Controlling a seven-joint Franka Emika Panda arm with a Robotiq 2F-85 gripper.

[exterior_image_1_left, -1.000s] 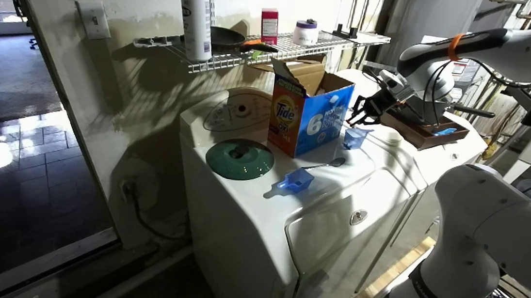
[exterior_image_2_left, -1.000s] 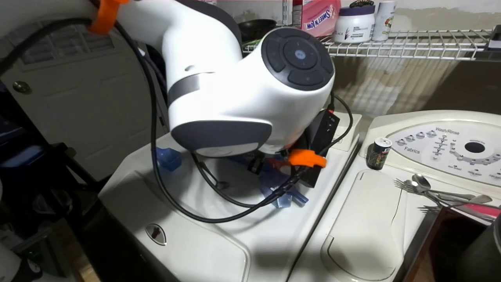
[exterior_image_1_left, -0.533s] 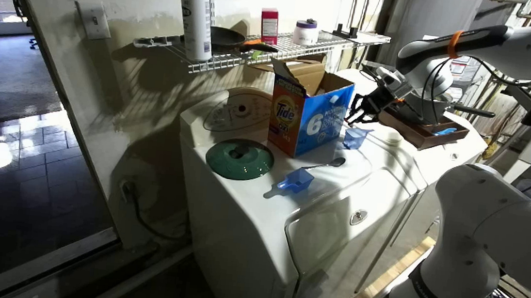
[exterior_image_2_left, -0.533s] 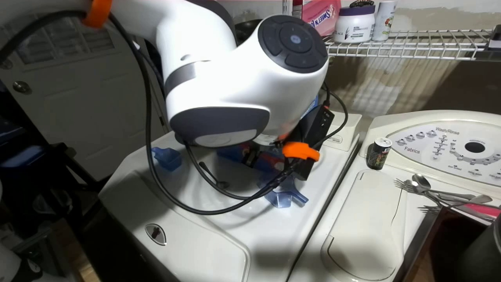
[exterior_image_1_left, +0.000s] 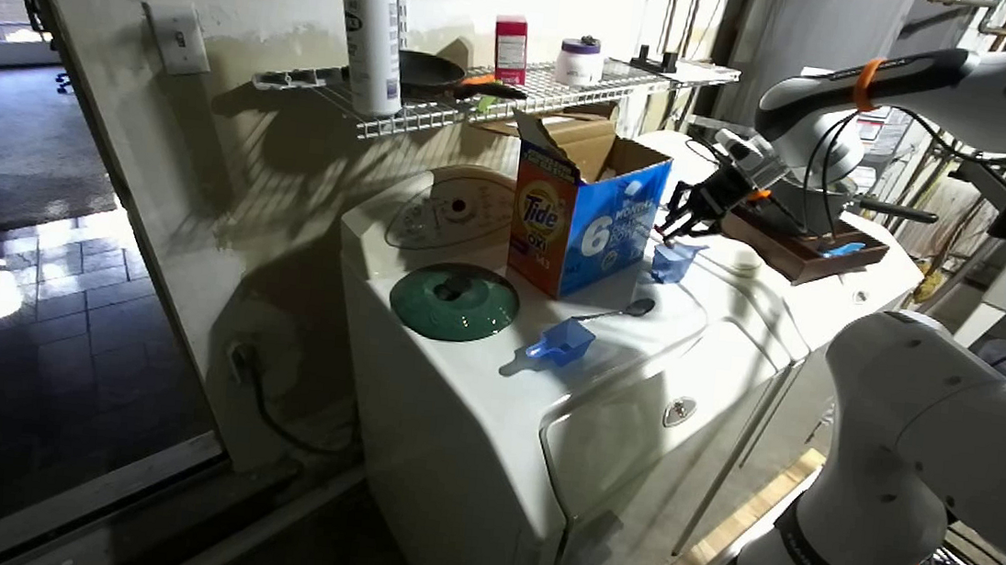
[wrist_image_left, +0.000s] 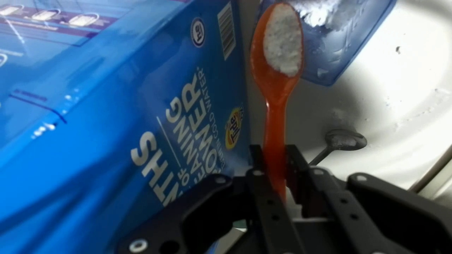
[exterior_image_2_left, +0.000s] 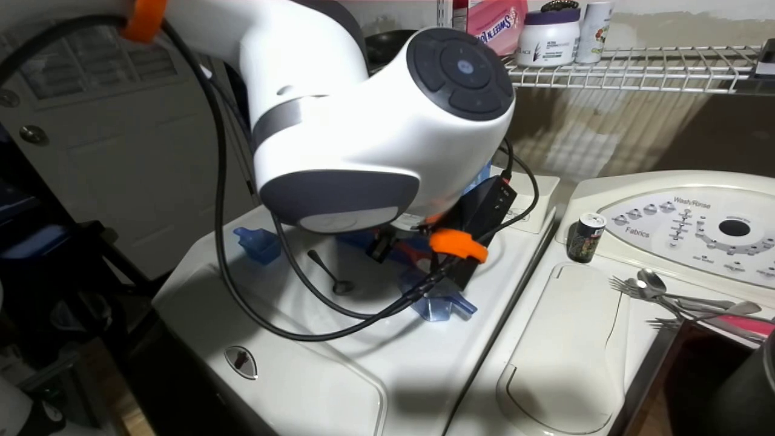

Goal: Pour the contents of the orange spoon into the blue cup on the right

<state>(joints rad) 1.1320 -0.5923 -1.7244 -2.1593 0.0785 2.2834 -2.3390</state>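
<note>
A white appliance spreads beneath the jaws, its top lit brightly in places and crossed by shadow. To the jaws' left in the wrist view stands the cardboard box, flaps up, its blue side near them. Past the box and well apart from the jaws lies a green dish. The black gripper slants downward, its jaws pinching a slim handle. Ahead of the jaws and below their tips sits the blue cup, mouth upward. A second blue cup rests much farther from the jaws. To their right in the wrist view lies a dark metal spoon, also on the appliance. The pinched handle belongs to the orange spoon, pointing straight out ahead of the jaws, its bowl loaded with pale powder and overlapping the cup's edge in the wrist view; whether bowl and cup touch, I cannot quite tell.
</note>
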